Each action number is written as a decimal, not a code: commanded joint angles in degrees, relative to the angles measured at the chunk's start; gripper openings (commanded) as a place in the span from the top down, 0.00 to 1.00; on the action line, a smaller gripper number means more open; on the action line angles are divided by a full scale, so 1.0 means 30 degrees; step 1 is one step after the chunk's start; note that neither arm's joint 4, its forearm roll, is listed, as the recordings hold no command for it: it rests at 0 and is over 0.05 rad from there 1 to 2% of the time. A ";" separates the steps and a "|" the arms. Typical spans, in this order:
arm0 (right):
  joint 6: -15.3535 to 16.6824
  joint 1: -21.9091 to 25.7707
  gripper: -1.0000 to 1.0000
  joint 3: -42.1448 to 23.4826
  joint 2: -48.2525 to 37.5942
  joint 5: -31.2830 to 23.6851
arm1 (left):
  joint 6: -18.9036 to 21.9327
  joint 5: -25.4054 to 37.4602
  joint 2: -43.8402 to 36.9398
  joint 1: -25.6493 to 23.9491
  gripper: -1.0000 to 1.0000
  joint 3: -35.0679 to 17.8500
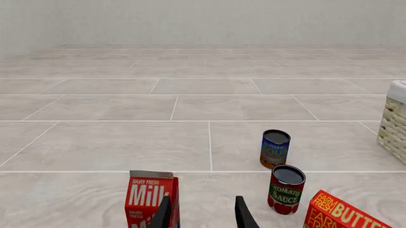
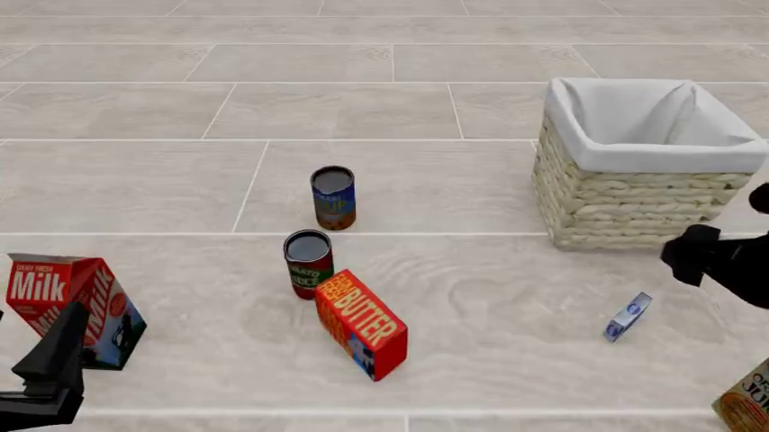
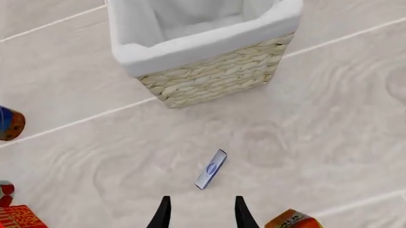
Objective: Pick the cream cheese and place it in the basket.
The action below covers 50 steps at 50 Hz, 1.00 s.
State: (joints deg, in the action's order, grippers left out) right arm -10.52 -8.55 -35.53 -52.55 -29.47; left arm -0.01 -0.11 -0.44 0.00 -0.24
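The cream cheese [image 2: 628,316] is a small thin white-and-blue box lying on the floor in front of the basket [image 2: 625,202], a pale wicker square lined with white cloth. In the right wrist view the cream cheese [image 3: 211,169] lies just ahead of my right gripper [image 3: 201,216], whose fingers stand open and empty, with the basket [image 3: 216,76] beyond it. From the front, my right gripper [image 2: 691,255] hangs above and right of the box. My left gripper [image 2: 54,360] is at the near left beside the milk carton, and the left wrist view shows it [image 1: 201,216] open and empty.
A milk carton [image 2: 72,306] stands near left. A red-orange butter box [image 2: 360,324], a tomato sauce can [image 2: 308,263] and a blue soup can [image 2: 333,197] sit mid-floor. An orange box [image 2: 745,405] pokes in at the near right corner.
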 commanded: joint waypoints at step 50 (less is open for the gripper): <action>0.1209 0.0131 0.00 0.1418 -0.6090 0.4218 | 0.0001 -0.0001 0.0002 -0.0006 0.00 0.0000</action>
State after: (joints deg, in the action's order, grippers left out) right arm -6.75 -8.82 -31.63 -68.37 -18.70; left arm -0.01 -0.11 -0.44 -0.01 -0.24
